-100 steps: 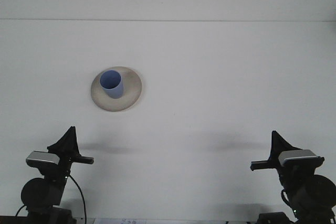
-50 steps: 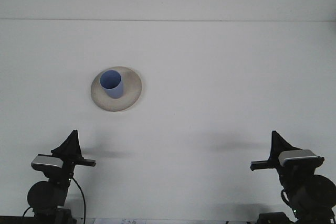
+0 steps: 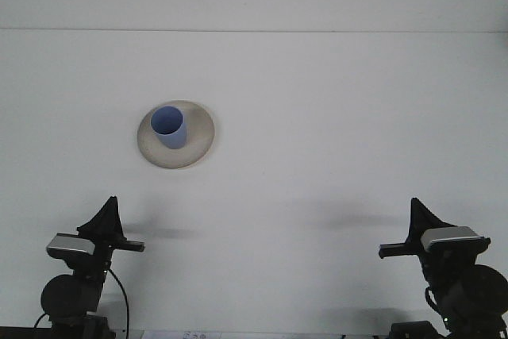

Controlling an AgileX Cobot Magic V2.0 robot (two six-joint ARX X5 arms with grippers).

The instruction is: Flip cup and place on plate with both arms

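Front view
Cup (image 3: 168,126): stood upright, mouth up, on the plate (image 3: 198,142), left of the table's (image 3: 333,117) middle, toward its far edge.
My left gripper (image 3: 105,213): at the near-left edge, the nearer arm; opening I could not tell.
My right gripper (image 3: 418,212): near-right edge, well apart; opening unreadable.
Judgement: task looked finished.

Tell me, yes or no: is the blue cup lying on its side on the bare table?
No. The blue cup stands upright, open mouth up, on the plate, well away from both grippers.
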